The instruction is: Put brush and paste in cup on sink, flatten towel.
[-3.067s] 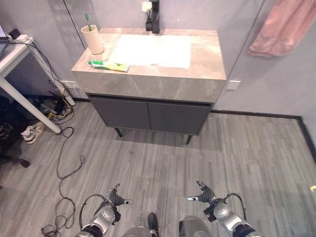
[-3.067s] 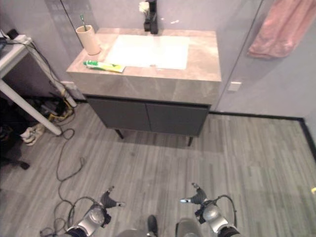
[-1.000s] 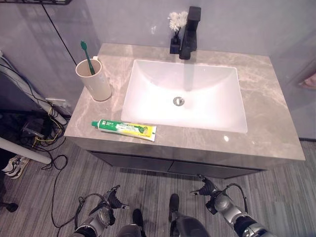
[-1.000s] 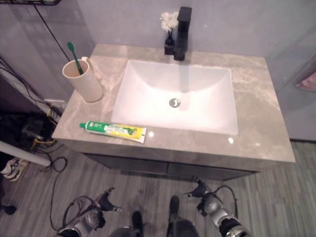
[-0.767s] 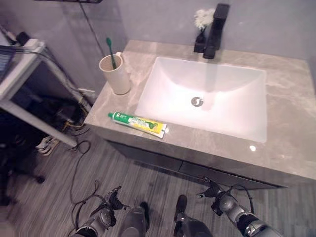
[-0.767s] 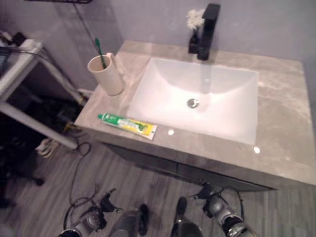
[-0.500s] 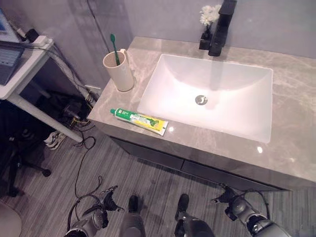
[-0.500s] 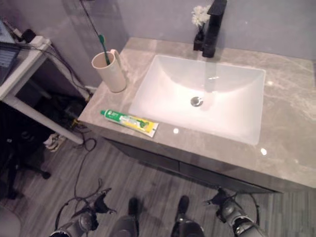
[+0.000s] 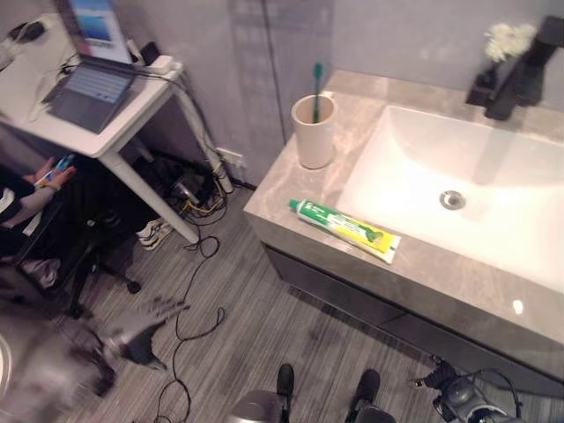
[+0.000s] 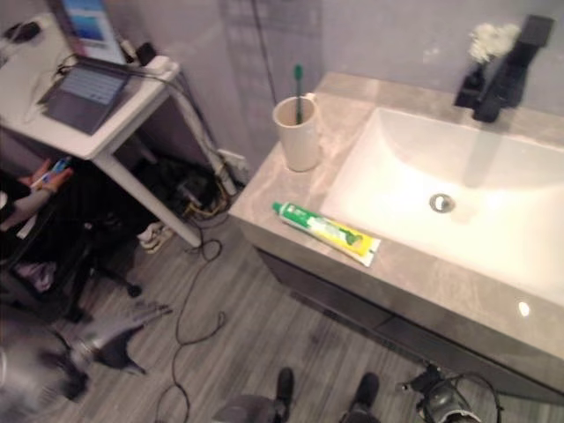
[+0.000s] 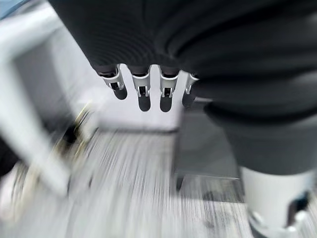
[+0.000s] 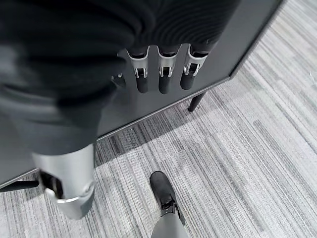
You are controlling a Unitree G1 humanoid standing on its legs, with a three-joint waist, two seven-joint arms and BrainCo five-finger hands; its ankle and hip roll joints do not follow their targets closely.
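A beige cup (image 9: 314,132) stands at the near left corner of the grey sink counter (image 9: 423,273), with a green toothbrush (image 9: 315,86) upright in it. A green and yellow toothpaste tube (image 9: 344,231) lies flat on the counter's front edge, in front of the cup and left of the white basin (image 9: 467,185). My left hand (image 9: 141,324) is raised over the floor, far left of the counter; its fingers (image 11: 143,94) are straight and hold nothing. My right hand (image 9: 451,395) hangs below the counter's front, its fingers (image 12: 163,79) straight and empty.
A black faucet (image 9: 522,75) and a small white flower (image 9: 504,37) stand at the back of the basin. A white desk (image 9: 106,132) with an open laptop (image 9: 92,79) is to the left, with cables and a shoe (image 9: 154,233) beneath. A person's hand (image 9: 48,172) shows at the left edge. The dark cabinet (image 12: 257,29) is close to my right hand.
The camera has swung left, bringing the desk and laptop into the picture. My left arm has swung out to the left. Cup, brush and tube keep their places on the counter.
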